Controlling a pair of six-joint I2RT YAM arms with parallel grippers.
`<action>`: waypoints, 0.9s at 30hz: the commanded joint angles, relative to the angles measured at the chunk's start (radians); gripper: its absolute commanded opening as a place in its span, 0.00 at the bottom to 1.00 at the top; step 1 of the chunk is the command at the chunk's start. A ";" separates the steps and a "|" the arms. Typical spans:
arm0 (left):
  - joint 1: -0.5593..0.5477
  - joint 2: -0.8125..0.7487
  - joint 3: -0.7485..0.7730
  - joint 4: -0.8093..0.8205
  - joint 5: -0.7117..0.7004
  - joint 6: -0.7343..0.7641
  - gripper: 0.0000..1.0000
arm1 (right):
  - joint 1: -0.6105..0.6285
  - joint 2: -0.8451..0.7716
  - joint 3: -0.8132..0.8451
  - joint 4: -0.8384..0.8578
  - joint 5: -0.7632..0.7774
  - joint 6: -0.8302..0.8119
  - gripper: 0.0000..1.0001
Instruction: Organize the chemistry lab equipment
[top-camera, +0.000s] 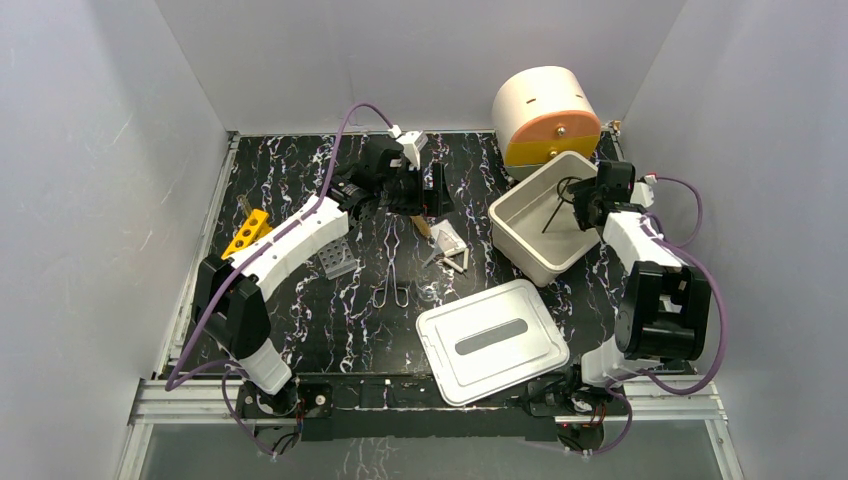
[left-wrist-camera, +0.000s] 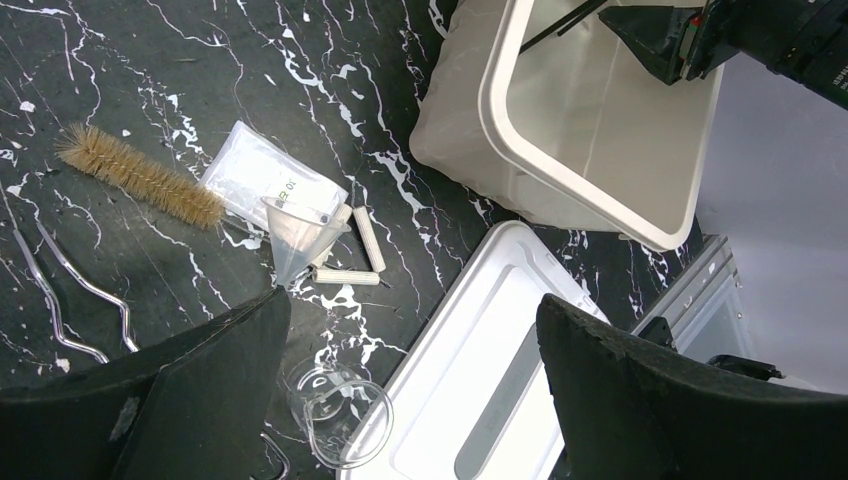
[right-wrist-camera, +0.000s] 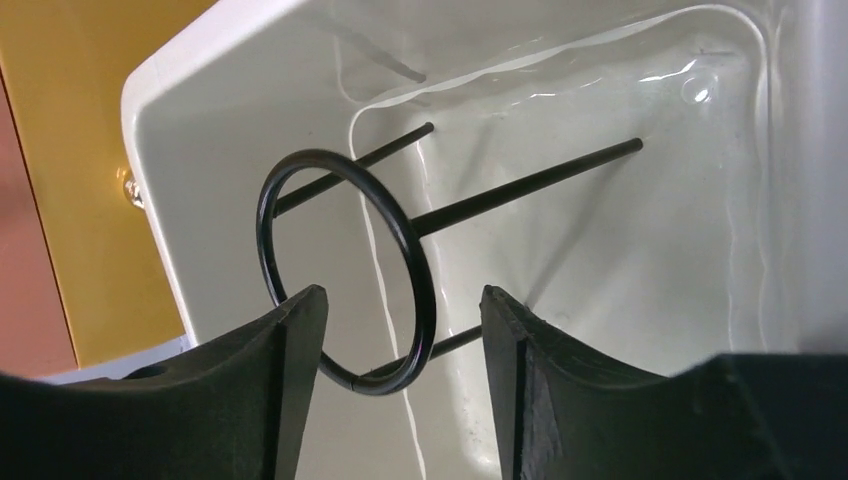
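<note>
My right gripper hangs over the white bin, open. The black ring stand with its three legs stands between the fingers of my right gripper. My left gripper hovers wide open above the table's middle, holding nothing. Below it lie a bristle brush, a clear funnel, a plastic packet, the white triangle, a glass beaker and the metal tongs.
The bin's white lid lies flat at the front, beside the beaker. A grey tube rack and a yellow block sit left, under my left arm. A round white and orange device stands behind the bin.
</note>
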 joint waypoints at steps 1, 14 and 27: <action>0.009 -0.020 0.032 -0.013 0.013 0.007 0.93 | -0.005 -0.062 0.046 -0.030 0.027 -0.054 0.70; 0.028 -0.063 -0.026 -0.033 -0.033 -0.009 0.95 | -0.005 -0.200 0.142 -0.241 0.040 -0.363 0.83; 0.053 -0.070 -0.066 -0.130 -0.051 -0.020 0.95 | 0.200 -0.282 0.220 -0.341 -0.207 -0.622 0.82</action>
